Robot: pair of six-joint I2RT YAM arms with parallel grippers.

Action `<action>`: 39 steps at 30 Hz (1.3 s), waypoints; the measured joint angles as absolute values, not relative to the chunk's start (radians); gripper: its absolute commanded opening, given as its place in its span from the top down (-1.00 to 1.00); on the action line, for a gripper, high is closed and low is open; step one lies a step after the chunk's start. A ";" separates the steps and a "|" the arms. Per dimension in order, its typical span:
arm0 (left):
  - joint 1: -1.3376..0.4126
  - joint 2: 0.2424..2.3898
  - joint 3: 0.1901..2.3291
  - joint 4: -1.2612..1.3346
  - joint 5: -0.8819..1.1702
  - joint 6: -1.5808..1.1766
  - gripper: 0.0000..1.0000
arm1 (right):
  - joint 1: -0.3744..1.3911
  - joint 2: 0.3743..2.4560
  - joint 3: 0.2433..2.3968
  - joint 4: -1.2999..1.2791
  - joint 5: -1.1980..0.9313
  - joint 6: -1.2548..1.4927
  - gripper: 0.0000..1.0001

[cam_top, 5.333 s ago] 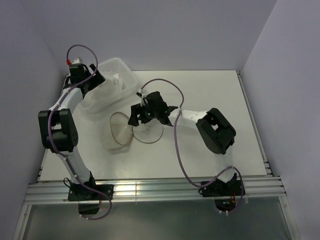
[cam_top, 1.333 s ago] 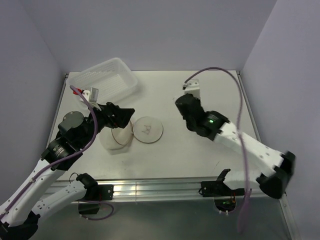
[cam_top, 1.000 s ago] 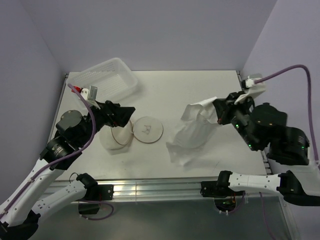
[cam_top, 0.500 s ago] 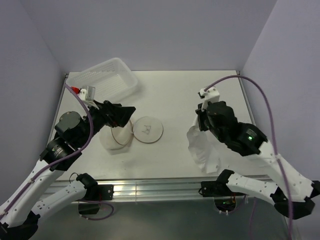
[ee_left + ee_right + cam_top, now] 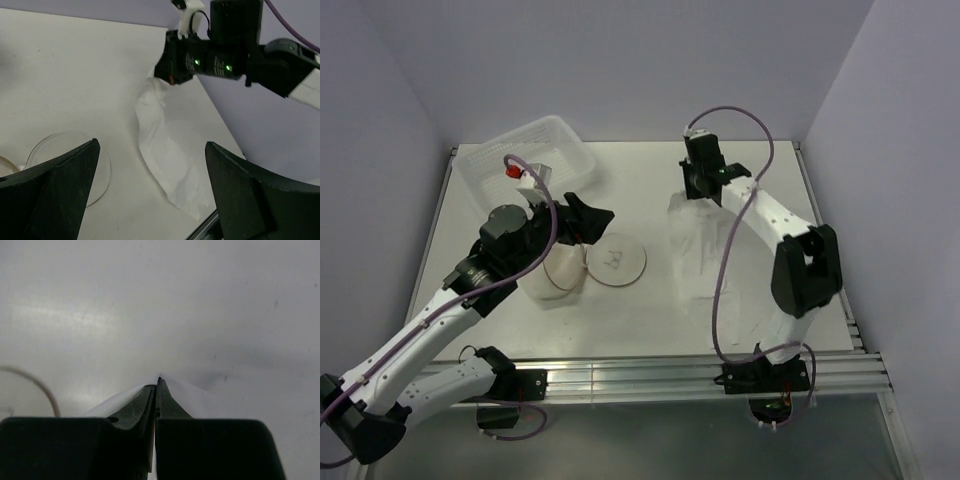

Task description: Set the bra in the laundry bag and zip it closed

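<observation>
The bra [image 5: 694, 250] hangs as a long pale cloth, its lower end on the table right of centre. My right gripper [image 5: 694, 190] is shut on the bra's top edge, and in the right wrist view white fabric [image 5: 197, 392] shows around the closed fingertips [image 5: 158, 386]. The laundry bag [image 5: 560, 274] lies open left of centre, its round flap with the black icon [image 5: 615, 260] flat beside it. My left gripper [image 5: 592, 224] hovers open just behind the bag, holding nothing. The left wrist view shows the bra [image 5: 167, 150], the bag's flap [image 5: 70, 160] and the right gripper [image 5: 172, 62].
A white perforated plastic basket [image 5: 525, 155] stands at the back left. The right arm's purple cable [image 5: 723, 275] droops across the bra. Walls close in the table on the left, back and right.
The right gripper has swung right and back to just right of centre, carrying the bra and stretching it out. The left gripper has moved right and toward the front, still open.
</observation>
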State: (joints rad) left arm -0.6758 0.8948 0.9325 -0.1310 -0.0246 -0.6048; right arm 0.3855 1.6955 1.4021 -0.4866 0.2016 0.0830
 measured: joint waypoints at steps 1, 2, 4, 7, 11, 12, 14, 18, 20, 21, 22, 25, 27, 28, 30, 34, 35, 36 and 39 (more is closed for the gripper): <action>-0.676 0.913 0.932 -0.119 -0.025 -0.605 -0.87 | 0.373 1.744 1.444 -0.471 0.200 0.076 1.00; -0.676 0.934 0.931 -0.107 -0.025 -0.606 -0.87 | 0.352 1.812 1.510 -0.467 0.199 0.066 1.00; -0.676 0.967 0.929 -0.081 -0.024 -0.610 -0.86 | 0.320 1.912 1.609 -0.451 0.192 0.043 1.00; -0.678 1.018 0.920 -0.025 -0.023 -0.619 -0.86 | 0.282 2.036 1.743 -0.440 0.184 -0.007 1.00; -0.685 1.090 0.909 0.031 -0.019 -0.630 -0.82 | 0.257 2.132 1.846 -0.429 0.162 -0.059 1.00; -0.688 1.103 0.899 0.047 -0.018 -0.634 -0.82 | 0.254 2.146 1.853 -0.424 0.155 -0.068 1.00; -0.701 1.127 0.880 0.067 -0.015 -0.644 -0.75 | 0.252 2.158 1.853 -0.425 0.139 -0.077 1.00; -0.730 1.184 0.858 0.099 -0.012 -0.653 -0.66 | 0.253 2.126 1.795 -0.398 0.110 -0.077 1.00; -0.738 1.201 0.846 0.117 -0.011 -0.659 -0.65 | 0.257 2.051 1.682 -0.366 0.105 -0.072 1.00; -0.738 1.206 0.839 0.127 -0.010 -0.664 -0.65 | 0.261 2.005 1.628 -0.364 0.104 -0.068 1.00; -0.739 1.211 0.832 0.140 -0.008 -0.674 -0.64 | 0.265 1.951 1.569 -0.358 0.103 -0.064 1.00; -0.739 1.241 0.813 0.203 0.005 -0.707 -0.65 | 0.295 1.768 1.421 -0.343 0.117 -0.052 1.00; -0.741 1.266 0.805 0.237 0.016 -0.728 -0.68 | 0.331 1.657 1.353 -0.328 0.138 -0.042 1.00; -0.743 1.282 0.804 0.249 0.022 -0.739 -0.68 | 0.347 1.616 1.323 -0.311 0.143 -0.037 1.00; -0.747 1.308 0.804 0.266 0.029 -0.757 -0.70 | 0.391 1.522 1.246 -0.290 0.169 -0.022 1.00; -0.750 1.344 0.802 0.294 0.033 -0.791 -0.67 | 0.487 1.413 1.094 -0.266 0.220 0.024 1.00; -0.751 1.350 0.802 0.297 0.037 -0.798 -0.67 | 0.509 1.398 1.058 -0.268 0.234 0.039 1.00; -0.754 1.354 0.796 0.309 0.038 -0.807 -0.67 | 0.530 1.388 1.028 -0.273 0.248 0.057 1.00; -0.764 1.347 0.746 0.343 0.032 -0.834 -0.68 | 0.573 1.364 0.960 -0.285 0.269 0.105 1.00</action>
